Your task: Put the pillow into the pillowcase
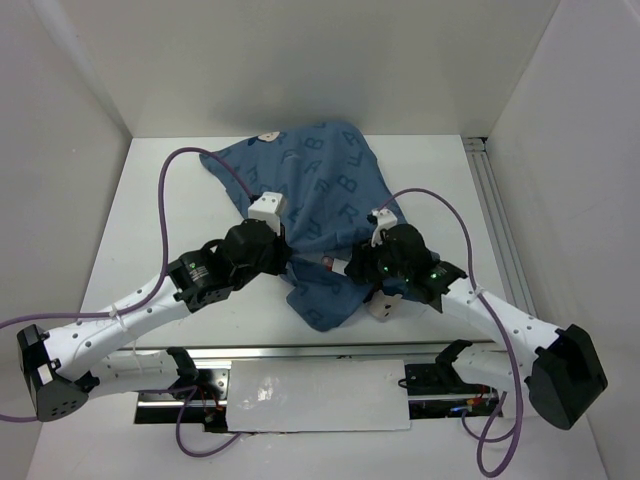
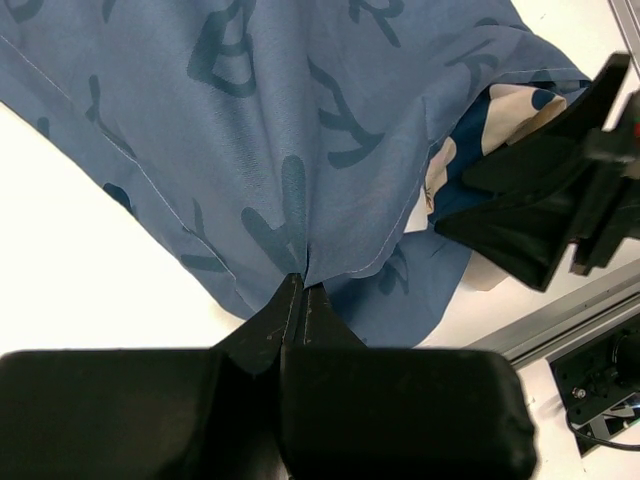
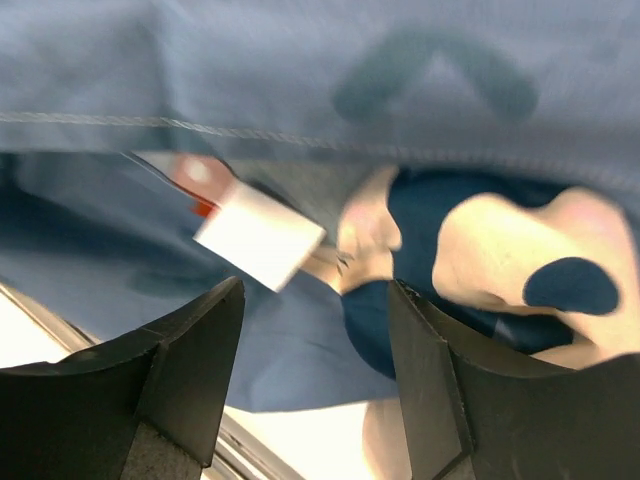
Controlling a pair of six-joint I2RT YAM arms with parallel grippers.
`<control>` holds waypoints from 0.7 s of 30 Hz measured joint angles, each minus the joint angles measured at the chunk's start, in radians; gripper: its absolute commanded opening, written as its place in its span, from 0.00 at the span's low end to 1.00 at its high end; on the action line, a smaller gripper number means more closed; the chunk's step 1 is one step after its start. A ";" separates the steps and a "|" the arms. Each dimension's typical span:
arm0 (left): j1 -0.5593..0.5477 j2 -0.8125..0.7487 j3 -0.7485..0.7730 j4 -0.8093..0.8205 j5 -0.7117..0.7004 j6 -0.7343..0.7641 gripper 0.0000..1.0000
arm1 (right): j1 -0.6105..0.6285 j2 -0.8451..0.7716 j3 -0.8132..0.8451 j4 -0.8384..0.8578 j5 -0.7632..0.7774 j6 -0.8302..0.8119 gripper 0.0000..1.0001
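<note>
Pillowcase point(image 1: 325, 185) lies with its long axis near-to-far, left gripper point(image 2: 302, 285) pinching its fabric, right gripper point(image 3: 315, 290) spread, empty.

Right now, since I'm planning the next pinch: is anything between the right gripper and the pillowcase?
Nothing visible does. The right gripper faces the pillowcase directly, jaws open, a white label just ahead; the left gripper pinches the fabric alongside.

Two black fingers point(image 3: 190, 340) stand apart at the bottom. Blurred blue pillowcase point(image 3: 300, 60) fabric fills the frame, a stitched hem point(image 3: 200, 125) crossing the top, a white tag point(image 3: 260, 235) at centre, cream cartoon print point(image 3: 500, 250) at right.
</note>
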 measured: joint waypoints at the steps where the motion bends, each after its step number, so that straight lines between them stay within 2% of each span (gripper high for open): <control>1: 0.000 0.000 0.000 0.000 0.000 0.000 0.00 | 0.002 0.008 -0.003 -0.009 0.003 0.003 0.67; 4: 0.000 0.000 0.000 0.000 -0.001 0.000 0.00 | 0.006 0.033 -0.015 -0.009 0.010 0.014 0.64; 7: 0.000 0.000 0.000 0.000 -0.001 -0.002 0.00 | 0.008 0.063 -0.031 0.034 0.018 0.026 0.48; 10: 0.000 0.000 0.000 0.000 -0.001 -0.003 0.00 | 0.008 0.107 -0.049 0.103 0.022 0.038 0.46; 12: 0.000 0.000 0.000 0.000 0.000 -0.003 0.00 | 0.008 0.155 -0.048 0.155 0.023 0.038 0.22; 13: 0.000 0.000 0.000 0.000 0.000 -0.003 0.00 | 0.008 0.174 -0.048 0.174 0.025 0.039 0.00; 17: 0.000 0.000 0.000 0.000 0.006 -0.003 0.00 | 0.011 0.194 -0.053 0.259 0.023 0.053 0.00; 21: 0.000 0.000 -0.007 0.005 0.013 -0.004 0.00 | 0.017 0.119 -0.123 0.439 0.021 0.079 0.00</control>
